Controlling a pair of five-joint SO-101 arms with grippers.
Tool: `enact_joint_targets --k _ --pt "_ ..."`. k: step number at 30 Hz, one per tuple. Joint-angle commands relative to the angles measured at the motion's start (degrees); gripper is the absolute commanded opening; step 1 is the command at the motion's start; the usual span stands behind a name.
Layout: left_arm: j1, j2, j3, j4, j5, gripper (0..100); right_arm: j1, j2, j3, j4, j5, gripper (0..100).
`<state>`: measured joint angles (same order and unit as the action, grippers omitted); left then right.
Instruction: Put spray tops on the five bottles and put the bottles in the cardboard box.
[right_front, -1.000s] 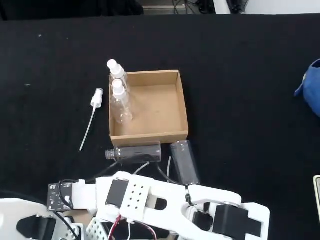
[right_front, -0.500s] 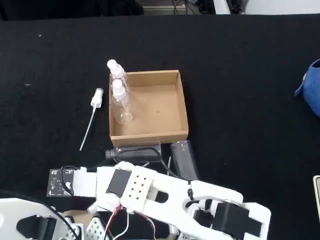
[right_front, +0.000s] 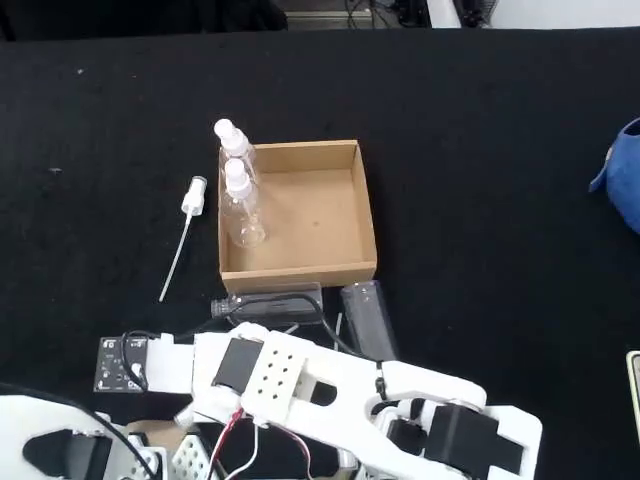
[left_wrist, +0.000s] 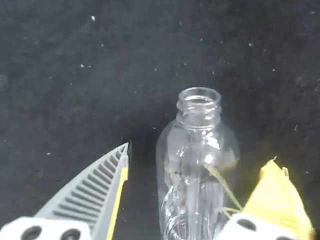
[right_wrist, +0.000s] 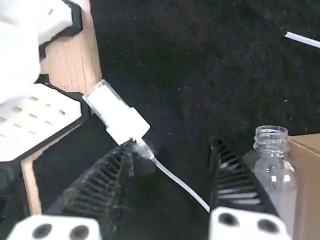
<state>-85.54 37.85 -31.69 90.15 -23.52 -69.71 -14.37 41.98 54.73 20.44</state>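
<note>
left gripper (left_wrist: 198, 154) is sitting released, jaws apart on either side of a clear plastic bottle with an open neck (left_wrist: 199, 150). the bottle is lying on the black cloth surface (left_wrist: 75, 75), with a gap showing on one side of it and the yellow-tipped finger (left_wrist: 272, 195) just beside it on the other.

right gripper (right_wrist: 171, 146) is also sitting released with its black jaws apart. a white spray top with a thin tube (right_wrist: 116, 119) is touching the tip of one finger (right_wrist: 120, 165), and its tube is running across the gap between the jaws. near the other finger a second uncapped clear bottle (right_wrist: 270, 150) is lying just beside the brown cardboard box (right_wrist: 306, 165).

in the high view the box (right_front: 298, 270) is sitting mid-surface. two clear bottles with white spray tops are at its left wall: one (right_front: 242, 208) standing inside, the other (right_front: 232, 140) at the far left corner. a loose white spray top with a long tube (right_front: 192, 196) is lying left of the box. two uncapped bottles are lying in front of the box, one crosswise (right_front: 268, 305) and one lengthwise (right_front: 367, 318). a blue object (right_front: 625, 180) is sitting at the right edge.
</note>
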Motion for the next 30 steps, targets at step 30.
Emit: enact_joint_targets --k 30 --pt "-0.48 -0.88 -2.15 10.64 -12.48 24 0.88 -0.75 -3.12 0.53 0.53 21.6"
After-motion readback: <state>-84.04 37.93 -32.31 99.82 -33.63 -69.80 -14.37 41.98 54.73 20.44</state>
